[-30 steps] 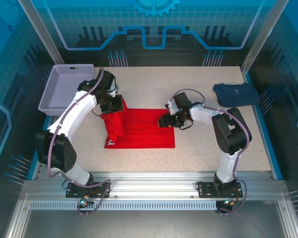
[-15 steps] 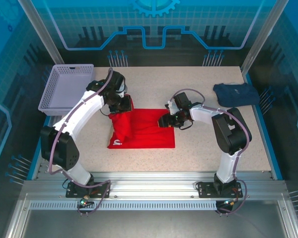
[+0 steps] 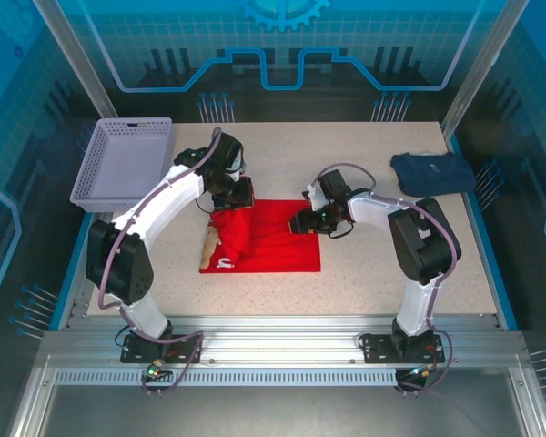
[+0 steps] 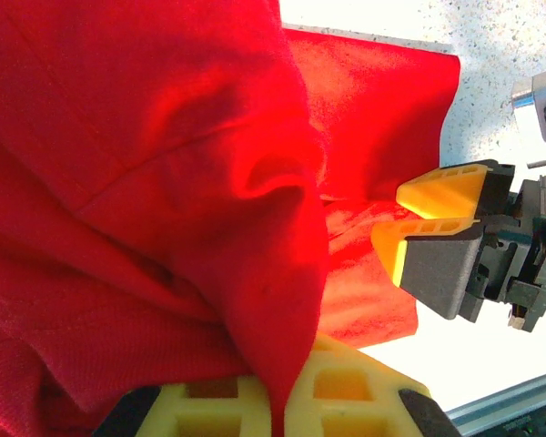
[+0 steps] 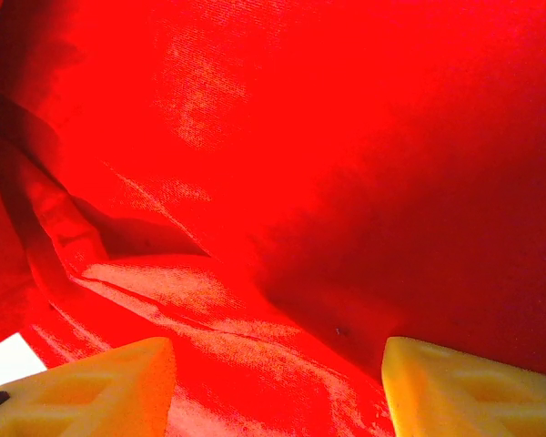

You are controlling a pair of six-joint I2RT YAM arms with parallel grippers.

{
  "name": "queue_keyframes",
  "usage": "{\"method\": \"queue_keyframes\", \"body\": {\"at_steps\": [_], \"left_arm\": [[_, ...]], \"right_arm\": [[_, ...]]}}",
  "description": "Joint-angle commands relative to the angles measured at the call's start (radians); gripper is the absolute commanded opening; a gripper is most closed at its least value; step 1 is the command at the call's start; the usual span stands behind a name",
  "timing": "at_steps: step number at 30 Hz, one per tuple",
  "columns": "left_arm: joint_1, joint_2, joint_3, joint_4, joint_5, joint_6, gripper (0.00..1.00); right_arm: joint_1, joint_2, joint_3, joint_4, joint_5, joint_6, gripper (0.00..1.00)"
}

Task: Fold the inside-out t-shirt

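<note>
Table [image 3: 373,273] centre: inside-out t-shirt [image 3: 278,244] lies flat except its left side, lifted and doubled rightward. Left gripper [image 3: 236,195] is clamped on that lifted edge, presumably to drag the fold across. Right gripper [image 3: 308,221], jaws apart, sits on the right edge, likely anchoring it.

T-shirt [image 3: 273,241]: red cloth, matt, fine knit, softly creased.
Fingers [image 4: 209,405]: yellow plastic, matt, moulded with hollow cells.
Desk [image 3: 373,282]: speckled beige, smooth and matt, possibly laminate; too distant to confirm.
Basket [image 3: 91,168]: lilac plastic lattice.
Folded garment [image 3: 432,171]: dark navy cloth, matt.
Arm shells [image 3: 155,205]: glossy white plastic.
</note>
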Motion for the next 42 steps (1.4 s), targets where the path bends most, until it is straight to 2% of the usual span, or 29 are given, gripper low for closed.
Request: {"method": "queue_keyframes", "body": {"at_steps": [1,5,8,11,12,16,18,20,22,25,28,30,34,42], "left_arm": [[-0.017,0.012,0.039,0.014,0.036,-0.022,0.0],[-0.061,0.042,0.039,0.069,0.025,-0.076,0.0],[-0.124,0.117,0.034,0.189,0.045,-0.169,0.0],[-0.202,0.233,0.08,0.344,0.08,-0.267,0.42],[-0.228,0.28,0.114,0.375,0.095,-0.29,0.5],[-0.292,0.39,0.283,0.365,0.195,-0.275,0.62],[-0.299,0.351,0.296,0.333,0.192,-0.221,0.65],[-0.29,0.253,0.208,0.341,0.154,-0.159,0.67],[-0.264,0.117,0.061,0.365,0.09,-0.122,0.68],[-0.171,-0.086,-0.203,0.412,-0.004,-0.119,0.71],[-0.044,-0.194,-0.409,0.473,0.019,-0.158,0.75],[0.006,-0.204,-0.468,0.5,0.062,-0.161,0.76],[0.014,-0.153,-0.49,0.554,0.11,-0.16,0.79],[0.014,-0.045,-0.529,0.655,0.112,-0.165,0.81]], "right_arm": [[-0.008,0.026,-0.027,-0.026,-0.005,-0.011,0.63],[-0.018,-0.049,-0.049,-0.012,-0.026,0.012,0.66],[-0.049,-0.147,-0.09,-0.005,-0.033,0.039,0.66],[-0.106,-0.254,-0.151,-0.035,0.009,0.05,0.67],[-0.136,-0.294,-0.181,-0.045,0.03,0.056,0.68],[-0.246,-0.455,-0.317,-0.05,0.107,0.091,0.7],[-0.27,-0.511,-0.344,-0.044,0.147,0.091,0.71],[-0.27,-0.532,-0.336,-0.037,0.158,0.09,0.71],[-0.257,-0.521,-0.32,-0.003,0.128,0.095,0.72],[-0.177,-0.445,-0.246,0.028,0.102,0.087,0.75],[-0.067,-0.337,-0.118,0.026,0.15,0.085,0.78],[-0.006,-0.261,-0.048,0.034,0.181,0.087,0.79],[0.071,-0.121,0.079,0.004,0.228,0.081,0.76],[0.128,0.046,0.206,-0.072,0.365,0.087,0.67]]}}
